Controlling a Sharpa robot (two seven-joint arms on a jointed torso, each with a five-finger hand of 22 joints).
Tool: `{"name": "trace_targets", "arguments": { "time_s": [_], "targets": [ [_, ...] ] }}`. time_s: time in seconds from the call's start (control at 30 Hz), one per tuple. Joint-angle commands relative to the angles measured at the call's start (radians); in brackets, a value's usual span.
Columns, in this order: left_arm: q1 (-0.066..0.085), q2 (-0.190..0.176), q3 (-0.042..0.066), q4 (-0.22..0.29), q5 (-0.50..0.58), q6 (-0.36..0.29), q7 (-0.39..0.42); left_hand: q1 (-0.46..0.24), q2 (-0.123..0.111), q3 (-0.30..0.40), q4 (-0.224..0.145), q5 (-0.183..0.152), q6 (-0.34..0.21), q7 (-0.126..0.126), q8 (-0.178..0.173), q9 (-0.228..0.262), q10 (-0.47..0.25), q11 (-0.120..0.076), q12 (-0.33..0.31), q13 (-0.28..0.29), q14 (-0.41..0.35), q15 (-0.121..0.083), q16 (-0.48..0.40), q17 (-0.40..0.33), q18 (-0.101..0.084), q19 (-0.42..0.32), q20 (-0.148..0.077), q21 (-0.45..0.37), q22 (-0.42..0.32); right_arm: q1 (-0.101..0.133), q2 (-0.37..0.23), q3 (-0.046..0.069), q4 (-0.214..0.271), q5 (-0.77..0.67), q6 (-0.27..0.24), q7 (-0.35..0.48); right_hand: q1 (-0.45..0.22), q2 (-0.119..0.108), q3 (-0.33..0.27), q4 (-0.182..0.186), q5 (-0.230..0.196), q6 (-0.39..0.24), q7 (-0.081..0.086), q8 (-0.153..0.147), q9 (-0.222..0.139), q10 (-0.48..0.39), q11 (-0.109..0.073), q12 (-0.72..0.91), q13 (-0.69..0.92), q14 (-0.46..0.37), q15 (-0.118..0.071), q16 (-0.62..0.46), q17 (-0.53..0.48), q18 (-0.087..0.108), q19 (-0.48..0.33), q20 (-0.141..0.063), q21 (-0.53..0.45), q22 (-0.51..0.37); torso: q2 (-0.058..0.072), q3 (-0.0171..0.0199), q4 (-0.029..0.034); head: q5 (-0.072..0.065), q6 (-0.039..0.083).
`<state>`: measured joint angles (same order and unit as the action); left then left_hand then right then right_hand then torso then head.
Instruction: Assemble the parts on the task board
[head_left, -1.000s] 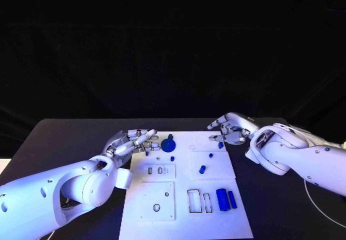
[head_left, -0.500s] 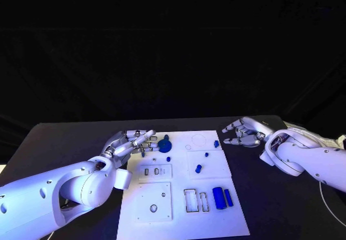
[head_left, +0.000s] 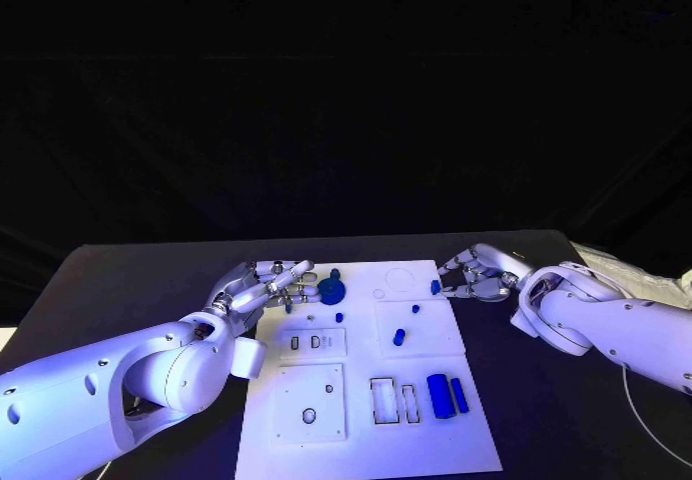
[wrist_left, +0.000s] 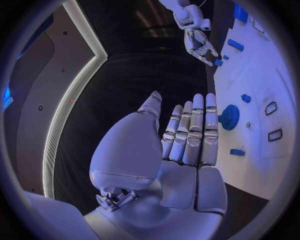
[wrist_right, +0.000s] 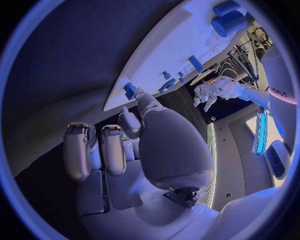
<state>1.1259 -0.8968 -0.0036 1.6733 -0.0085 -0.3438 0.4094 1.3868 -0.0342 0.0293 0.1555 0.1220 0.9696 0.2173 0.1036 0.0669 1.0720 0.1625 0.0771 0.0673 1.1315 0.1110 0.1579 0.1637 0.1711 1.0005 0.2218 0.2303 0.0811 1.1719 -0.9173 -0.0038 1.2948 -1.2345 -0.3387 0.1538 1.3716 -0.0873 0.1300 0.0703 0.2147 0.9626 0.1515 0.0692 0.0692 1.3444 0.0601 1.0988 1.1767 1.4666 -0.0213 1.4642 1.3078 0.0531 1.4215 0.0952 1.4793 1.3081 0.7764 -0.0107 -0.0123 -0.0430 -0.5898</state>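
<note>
We think the job is only just begun. On the white task board (head_left: 361, 400) most small blue parts lie loose. A round blue gear (head_left: 333, 293) sits near the far end, by the left side. Two thick blue bars (head_left: 447, 396) lie side by side near the close end, next to open slots (head_left: 397, 400) that look bare. A few tiny blue bits (head_left: 400, 338) lie in the middle. We cannot tell if any part is already pushed into its place.

Our left robot hand (head_left: 267, 287) hovers at the board's left edge, just beside the gear. Its fingers are straight and close together, and it holds nothing. We cannot tell if the fingertips touch the gear.

Our right robot hand (head_left: 476, 277) is at the board's far right edge. Its fingers are curled a bit but apart. One fingertip (wrist_right: 139, 94) is right at a small blue part (head_left: 434, 287), maybe touching it. It does not look gripped yet, so we guess this part gets picked up next.
</note>
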Motion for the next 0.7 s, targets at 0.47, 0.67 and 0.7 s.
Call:
{"name": "trace_targets", "arguments": {
  "time_s": [0.47, 0.67, 0.7],
  "targets": [
    [0.000, 0.004, 0.000, 0.000, -0.003, 0.023, 0.007, 0.003, 0.014, 0.000, -0.009, -0.006, -0.002, 0.005, -0.007, -0.001, -0.002, 0.004, -0.006, -0.001, 0.006, 0.005, -0.005, 0.003, 0.013, 0.007, 0.003, -0.006, -0.002, -0.004, 0.054, 0.000, -0.046, -0.026, 0.032, -0.031, 0.019, 0.020, 0.008, -0.013, -0.012, 0.013, -0.001, 0.003, 0.003, 0.003, -0.001, 0.010, 0.012, 0.063, 0.008, 0.001, 0.056, -0.003, -0.001, 0.003, 0.002, 0.043, 0.001, 0.0010, 0.0010, 0.005, -0.005],
    [0.000, 0.004, 0.000, -0.001, -0.003, 0.023, 0.006, 0.003, 0.014, 0.000, -0.009, -0.006, -0.002, 0.005, -0.007, -0.001, -0.002, 0.004, -0.006, -0.001, 0.006, 0.005, -0.005, 0.003, 0.013, 0.007, 0.003, -0.006, -0.002, -0.007, 0.060, 0.000, -0.052, -0.026, 0.041, -0.029, 0.025, 0.036, 0.018, -0.020, -0.039, 0.046, -0.007, 0.013, 0.008, 0.010, -0.006, 0.020, 0.021, 0.064, 0.004, 0.002, 0.058, -0.003, 0.000, 0.001, 0.003, 0.045, 0.000, 0.0014, -0.0009, 0.007, -0.006],
    [0.000, 0.004, 0.000, -0.001, -0.003, 0.023, 0.006, 0.003, 0.014, 0.000, -0.009, -0.006, -0.002, 0.005, -0.007, -0.001, -0.002, 0.004, -0.006, -0.001, 0.006, 0.005, -0.005, 0.003, 0.013, 0.007, 0.003, -0.006, -0.002, -0.007, 0.061, 0.000, -0.052, -0.026, 0.043, -0.028, 0.026, 0.039, 0.020, -0.021, -0.044, 0.052, -0.008, 0.015, 0.008, 0.011, -0.007, 0.022, 0.022, 0.064, 0.003, 0.002, 0.059, -0.004, 0.000, 0.000, 0.003, 0.045, 0.001, 0.0016, -0.0011, 0.007, -0.007]
  ]
}}
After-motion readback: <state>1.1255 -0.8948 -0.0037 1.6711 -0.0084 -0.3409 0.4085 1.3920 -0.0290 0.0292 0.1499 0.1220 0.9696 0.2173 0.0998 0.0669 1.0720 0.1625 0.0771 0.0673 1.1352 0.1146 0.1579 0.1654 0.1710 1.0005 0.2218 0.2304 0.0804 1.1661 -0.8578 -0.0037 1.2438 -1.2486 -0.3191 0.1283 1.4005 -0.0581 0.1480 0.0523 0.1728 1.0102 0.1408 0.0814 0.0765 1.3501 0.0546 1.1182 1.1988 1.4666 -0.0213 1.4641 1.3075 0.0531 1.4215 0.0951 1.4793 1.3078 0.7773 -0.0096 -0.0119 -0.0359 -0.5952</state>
